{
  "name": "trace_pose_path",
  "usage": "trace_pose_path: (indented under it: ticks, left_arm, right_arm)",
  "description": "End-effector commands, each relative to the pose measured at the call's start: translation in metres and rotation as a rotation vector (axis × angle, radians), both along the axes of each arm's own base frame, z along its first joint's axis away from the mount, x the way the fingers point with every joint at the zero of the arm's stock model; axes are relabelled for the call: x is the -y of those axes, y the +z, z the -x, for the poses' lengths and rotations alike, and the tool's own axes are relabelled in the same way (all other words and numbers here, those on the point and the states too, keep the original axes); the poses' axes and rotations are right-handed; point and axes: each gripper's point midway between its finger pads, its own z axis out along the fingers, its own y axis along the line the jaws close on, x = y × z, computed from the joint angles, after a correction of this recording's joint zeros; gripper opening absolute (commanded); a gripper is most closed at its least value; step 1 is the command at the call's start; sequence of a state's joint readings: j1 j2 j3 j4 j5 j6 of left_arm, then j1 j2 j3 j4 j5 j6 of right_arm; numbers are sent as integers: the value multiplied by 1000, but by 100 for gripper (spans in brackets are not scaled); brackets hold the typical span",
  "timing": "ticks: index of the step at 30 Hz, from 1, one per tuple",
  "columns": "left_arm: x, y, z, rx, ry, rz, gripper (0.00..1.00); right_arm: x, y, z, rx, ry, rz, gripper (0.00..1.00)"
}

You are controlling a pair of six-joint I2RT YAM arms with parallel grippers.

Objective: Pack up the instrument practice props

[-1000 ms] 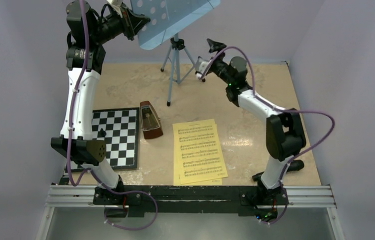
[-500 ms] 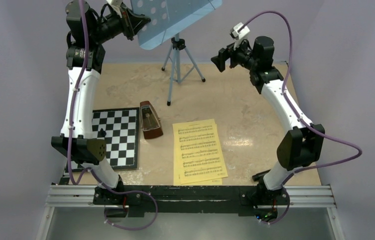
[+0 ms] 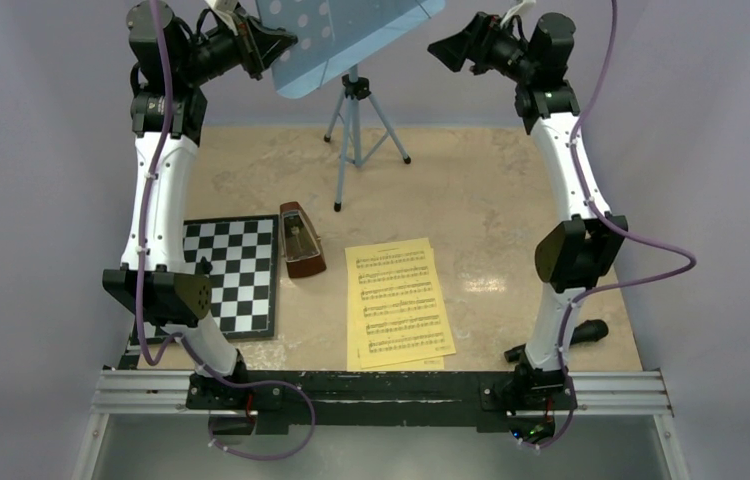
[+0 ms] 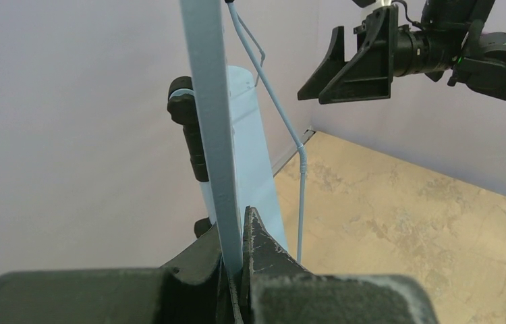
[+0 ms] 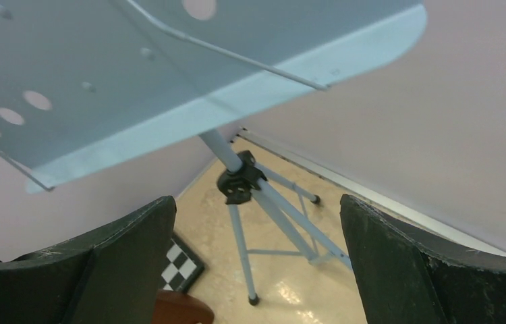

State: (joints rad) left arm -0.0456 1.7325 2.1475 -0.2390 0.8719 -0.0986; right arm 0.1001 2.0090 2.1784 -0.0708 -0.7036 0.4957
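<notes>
The light-blue hole-punched music stand (image 3: 351,40) stands at the back on thin tripod legs (image 3: 353,140). My left gripper (image 3: 269,45) is raised high and shut on the left edge of its tray (image 4: 211,121). My right gripper (image 3: 451,48) is open and empty, raised just right of the tray (image 5: 169,74), pointing at it. The brown pyramid-shaped metronome (image 3: 301,240) stands mid-table. The yellow music sheets (image 3: 398,302) lie flat in a stack near the front.
A black-and-white chessboard (image 3: 231,275) with a small black piece (image 3: 203,266) lies at the left, next to the metronome. Purple walls close in the table on three sides. The right arm's cable loops out toward the right wall.
My right arm has swung up and right, from low beside the tripod legs to tray height, its gripper now facing the stand's right edge. My left gripper has stayed on the tray.
</notes>
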Motion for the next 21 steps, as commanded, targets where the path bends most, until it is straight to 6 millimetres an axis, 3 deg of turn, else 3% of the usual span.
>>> trace_pose_path:
  ticks: [1, 12, 18, 21]
  left_arm:
    - [5, -21, -6, -27, -59, -37, 0]
    - [5, -37, 0, -35, -90, -101, 0]
    - [3, -41, 5, -28, -102, -135, 0]
    - [4, -44, 8, -43, -120, -144, 0]
  right_arm:
    - [-15, 40, 7, 28, 6, -94, 98]
    - [-22, 43, -41, 25, -151, -178, 99]
    - [-33, 40, -57, 25, -203, -224, 99]
    - [-33, 51, -59, 65, -219, -253, 99]
